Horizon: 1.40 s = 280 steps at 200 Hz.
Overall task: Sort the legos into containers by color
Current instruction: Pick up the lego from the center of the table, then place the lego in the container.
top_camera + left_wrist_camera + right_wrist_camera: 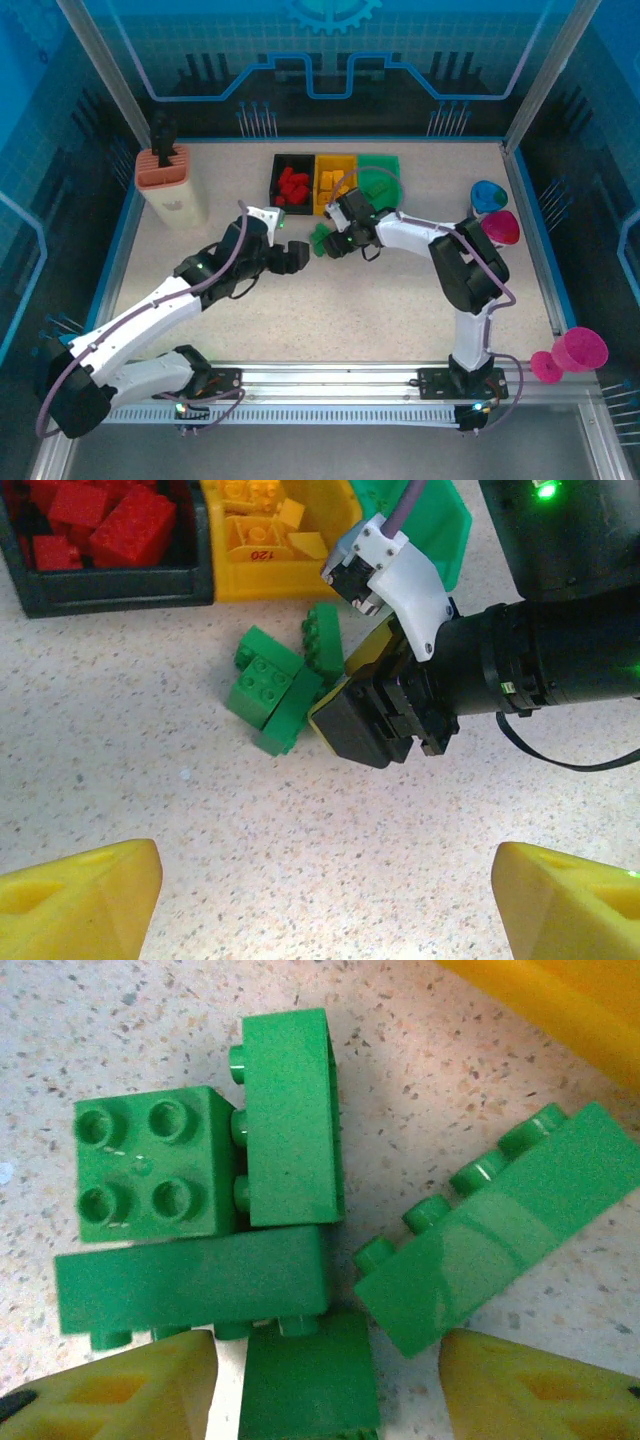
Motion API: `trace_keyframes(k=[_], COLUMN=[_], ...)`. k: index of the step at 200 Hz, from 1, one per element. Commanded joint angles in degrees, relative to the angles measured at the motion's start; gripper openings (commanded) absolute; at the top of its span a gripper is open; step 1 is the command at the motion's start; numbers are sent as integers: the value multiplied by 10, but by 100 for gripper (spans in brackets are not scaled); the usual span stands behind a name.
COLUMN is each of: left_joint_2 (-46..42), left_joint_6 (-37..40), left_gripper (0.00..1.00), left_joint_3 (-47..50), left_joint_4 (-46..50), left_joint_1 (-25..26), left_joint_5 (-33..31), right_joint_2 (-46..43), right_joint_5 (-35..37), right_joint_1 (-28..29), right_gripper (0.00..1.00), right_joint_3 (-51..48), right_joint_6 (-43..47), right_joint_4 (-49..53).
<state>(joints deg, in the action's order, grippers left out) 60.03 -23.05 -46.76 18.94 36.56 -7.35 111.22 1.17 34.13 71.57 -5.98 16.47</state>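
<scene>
Three containers stand in a row at the back: a black bin [276, 166] [110, 582] of red legos [292, 184] [110, 520], a yellow bin [322, 166] [275, 580] of yellow legos [330, 184], and a green bin [380, 160] [445, 530]. Several green legos [321, 238] [270, 685] [190, 1285] lie clustered on the table in front of them. My right gripper [333, 243] [335, 695] [325, 1390] is down over the cluster and open. One green brick [305, 1380] lies between its fingers [130, 1390], with a gap on each side. Just left of the pile, my left gripper [297, 258] [325, 900] is wide open and holds nothing.
A salmon slotted holder [168, 172] stands at the back left. A blue cup [487, 195] and a magenta cup [503, 228] sit at the right edge, and another magenta cup [580, 352] at the front right. A blue rim [120, 250] bounds the table.
</scene>
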Motion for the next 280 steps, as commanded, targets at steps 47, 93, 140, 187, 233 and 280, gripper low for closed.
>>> trace_keyframes(k=[47, 93, 140, 187, 233, 280], left_joint_2=[-31, 13, 96, 187, 264, 348], left_joint_6=[-7, 6, -3, -9, -6, 4], left_gripper=[85, 85, 87, 89, 89, 89], left_joint_3=[29, 36, 31, 3, -28, -89], left_joint_4=[38, 10, -30, -41, -65, -75], left_joint_1=[-1, -1, -1, -1, -1, -7], left_joint_5=[-29, -37, -26, -16, -14, -2], right_joint_2=[-7, -126, -72, 40, 82, -11], right_joint_5=[59, 86, 83, 84, 99, 107], right_joint_1=[31, 7, -108, -149, -162, -157], right_gripper=[31, 30, 32, 32, 59, 74], right_joint_3=[13, 27, 128, 223, 286, 221], right_joint_6=[-6, -6, -18, -16, -26, -35], right_joint_4=[30, 45, 79, 98, 101, 68])
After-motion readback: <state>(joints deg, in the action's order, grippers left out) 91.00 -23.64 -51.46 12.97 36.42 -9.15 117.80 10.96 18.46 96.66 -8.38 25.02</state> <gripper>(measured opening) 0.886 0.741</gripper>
